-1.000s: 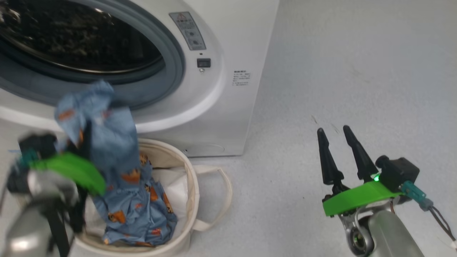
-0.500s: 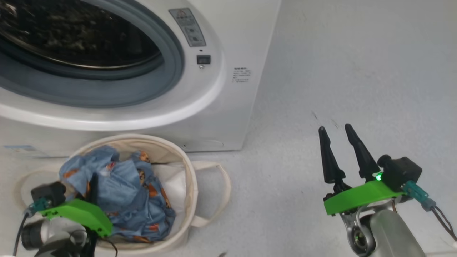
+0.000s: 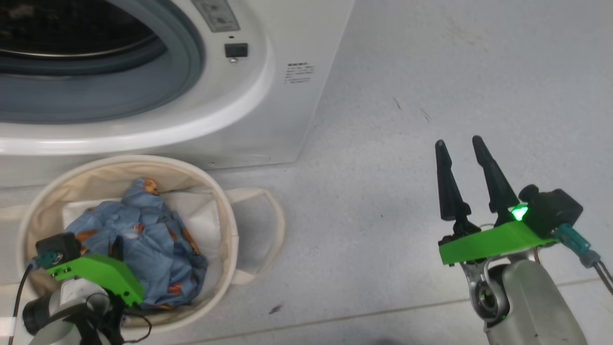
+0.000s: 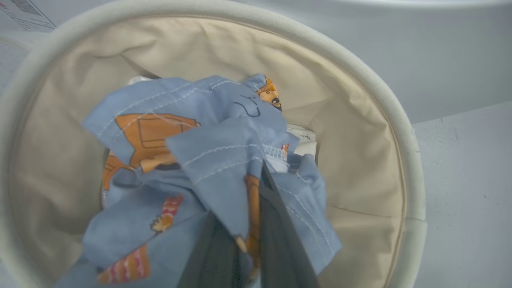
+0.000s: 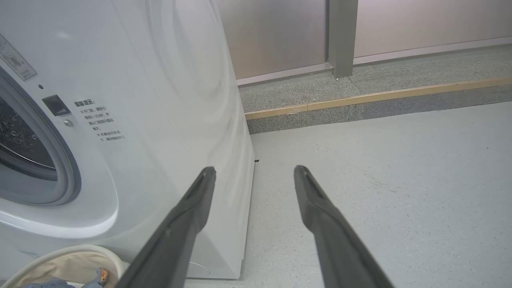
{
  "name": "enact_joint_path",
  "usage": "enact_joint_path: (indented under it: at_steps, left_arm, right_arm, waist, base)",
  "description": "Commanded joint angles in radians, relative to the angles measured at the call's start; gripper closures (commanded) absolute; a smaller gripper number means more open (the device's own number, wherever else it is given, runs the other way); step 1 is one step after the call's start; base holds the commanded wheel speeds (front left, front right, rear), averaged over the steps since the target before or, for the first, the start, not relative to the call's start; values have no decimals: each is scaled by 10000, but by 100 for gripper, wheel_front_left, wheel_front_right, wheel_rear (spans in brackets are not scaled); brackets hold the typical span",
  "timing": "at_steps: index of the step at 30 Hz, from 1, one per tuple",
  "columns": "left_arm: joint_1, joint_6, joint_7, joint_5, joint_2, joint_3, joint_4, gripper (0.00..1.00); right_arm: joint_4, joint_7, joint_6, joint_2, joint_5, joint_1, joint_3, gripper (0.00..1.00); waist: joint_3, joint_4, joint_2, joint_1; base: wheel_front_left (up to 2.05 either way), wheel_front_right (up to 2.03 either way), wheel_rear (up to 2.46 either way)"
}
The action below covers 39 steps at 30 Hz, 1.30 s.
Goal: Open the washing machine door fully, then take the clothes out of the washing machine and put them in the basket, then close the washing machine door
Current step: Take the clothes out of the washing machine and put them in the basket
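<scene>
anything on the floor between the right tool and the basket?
No. Head view shows bare grey floor from the basket to the open right tool.

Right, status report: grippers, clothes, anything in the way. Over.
Left gripper shut on the clothes, down inside the basket. Right gripper open, empty, off to the side. Basket close before the washing machine, mouth open.

Laundry corner; washing machine and cloth basket on speckled grey floor.
</scene>
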Motion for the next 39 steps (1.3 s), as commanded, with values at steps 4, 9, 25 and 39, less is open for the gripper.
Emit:
enact_joint_path:
  at_steps: [4, 9, 25, 39]
  left_arm:
    - [-198, -55, 96, -138, 491, 179, 124, 100]
    - [-343, -56, -121, -38, 551, 40, 227, 8]
    - [-154, 29, -611, 482, 586, -551, 296, 0]
    - [1461, 337, -722, 1497, 1450, 1211, -3509, 0]
  right_arm:
    - [-467, -92, 75, 22, -17, -200, 118, 0]
    - [-511, -92, 75, 22, -56, -221, 54, 0]
    - [63, -92, 75, 22, -155, -6, 311, 0]
    - [705, -92, 75, 22, -2, 679, 597, 0]
  waist:
    - [368, -210, 0, 0]
    - [436, -181, 0, 0]
    - [-821, 514, 0, 0]
    - [-2775, 1290, 0, 0]
  base:
    - [0, 0, 0]
    - [0, 0, 0]
    - [0, 0, 0]
    - [0, 0, 0]
